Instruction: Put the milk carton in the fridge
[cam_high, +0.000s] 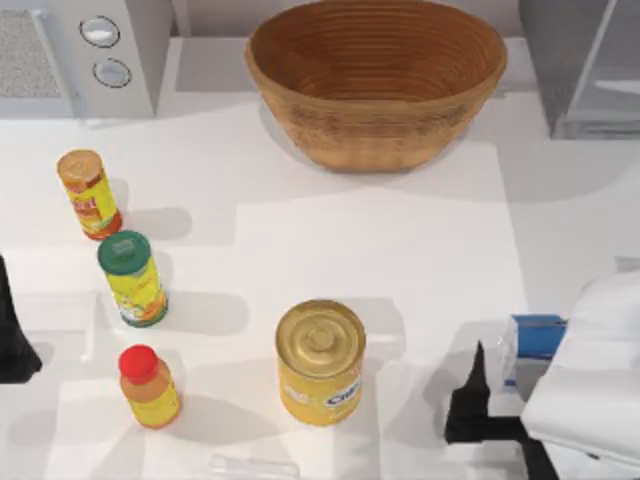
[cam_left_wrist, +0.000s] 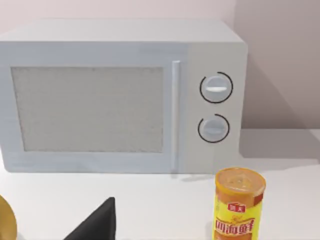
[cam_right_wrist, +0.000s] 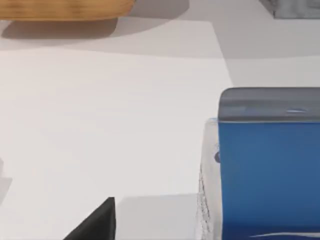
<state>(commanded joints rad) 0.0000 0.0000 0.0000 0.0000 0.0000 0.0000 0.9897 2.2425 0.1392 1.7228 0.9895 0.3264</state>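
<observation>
On the counter (cam_high: 350, 240), a basket (cam_high: 376, 80) sits at the back middle, a microwave (cam_high: 70, 55) at the back left, the fridge (cam_high: 590, 65) at the back right. Three bottles (cam_high: 130, 278) line the left side. A can (cam_high: 320, 362) stands front middle; the milk carton (cam_high: 530, 345) stands to its right.

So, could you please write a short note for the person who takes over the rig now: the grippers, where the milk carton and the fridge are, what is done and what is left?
Right gripper: low at the front right of the table, right next to the milk carton; a grip is not confirmed.
Left gripper: parked at the table's left edge.
Milk carton: upright at the front right, partly under the right arm.
Fridge: back right corner.
Done: the approach to the carton.
Left: grasp it, lift it, carry it back to the fridge and set it inside.
</observation>
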